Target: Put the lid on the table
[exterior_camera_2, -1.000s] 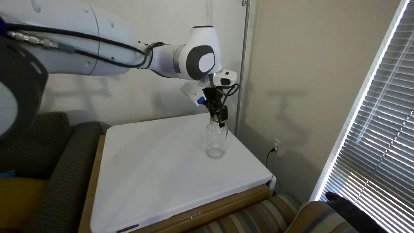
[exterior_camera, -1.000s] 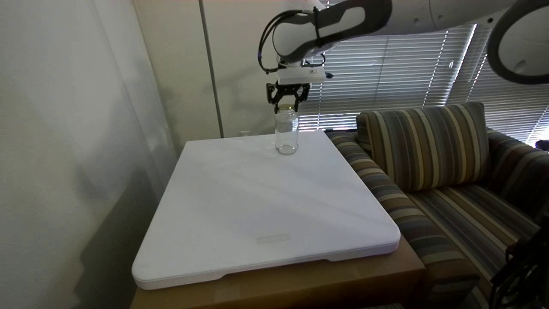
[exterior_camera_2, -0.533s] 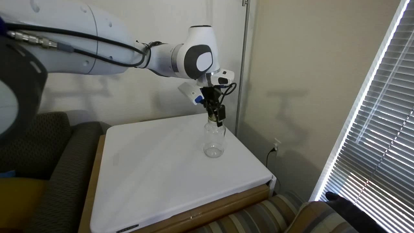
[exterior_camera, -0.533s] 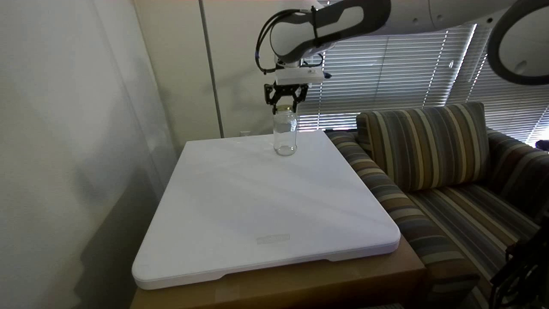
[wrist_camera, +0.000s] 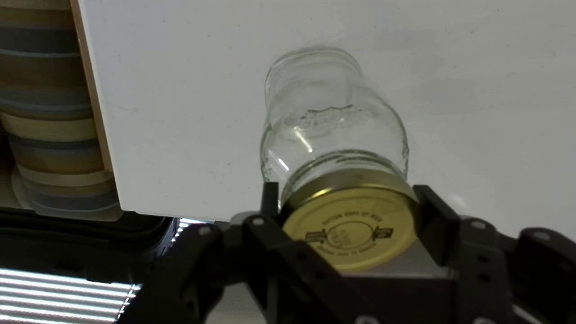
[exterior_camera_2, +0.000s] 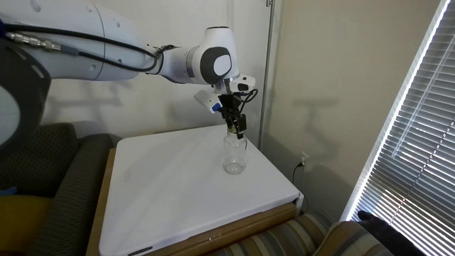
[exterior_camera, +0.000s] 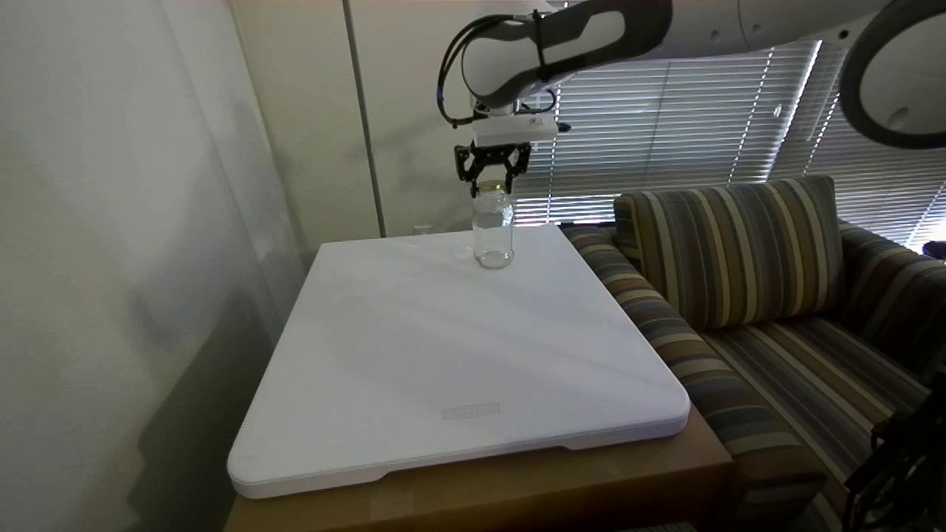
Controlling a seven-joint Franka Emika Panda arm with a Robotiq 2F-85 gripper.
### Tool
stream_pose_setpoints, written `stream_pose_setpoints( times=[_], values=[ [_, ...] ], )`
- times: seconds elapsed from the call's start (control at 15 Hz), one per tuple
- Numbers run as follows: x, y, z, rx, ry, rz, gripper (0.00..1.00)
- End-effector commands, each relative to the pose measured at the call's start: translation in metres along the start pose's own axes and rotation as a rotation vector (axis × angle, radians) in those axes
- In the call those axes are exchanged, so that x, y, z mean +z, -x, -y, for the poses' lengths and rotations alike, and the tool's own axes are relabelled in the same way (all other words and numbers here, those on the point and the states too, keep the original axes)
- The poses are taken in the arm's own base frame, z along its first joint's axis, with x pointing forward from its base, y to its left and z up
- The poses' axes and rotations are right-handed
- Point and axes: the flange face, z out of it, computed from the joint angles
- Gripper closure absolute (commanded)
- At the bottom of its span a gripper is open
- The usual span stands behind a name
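We see the black two-fingered gripper (wrist_camera: 346,193) clamped on opposite sides of the round, gold-rimmed yellow lid (wrist_camera: 355,220), which caps the upright clear glass jar (exterior_camera: 493,230) over the large white-topped, brown-based table (exterior_camera: 443,340) in both exterior views, though we cannot tell whether the jar touches it.

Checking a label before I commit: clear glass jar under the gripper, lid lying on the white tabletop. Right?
Not quite: the lid isn't lying on the white tabletop; the wrist view shows it capping the clear glass jar. The jar is indeed under the gripper.
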Motion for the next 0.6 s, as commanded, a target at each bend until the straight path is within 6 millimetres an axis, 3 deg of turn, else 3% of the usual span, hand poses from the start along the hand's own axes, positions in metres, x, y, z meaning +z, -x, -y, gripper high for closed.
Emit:
stream_pose_setpoints(
  times=[0.0,0.53],
  values=[
    [-0.017,-0.002,-0.001,0.0,0.048,-0.004,0.53],
    [-0.026,-0.003,0.002,-0.001,0.045,-0.005,0.53]
  ],
)
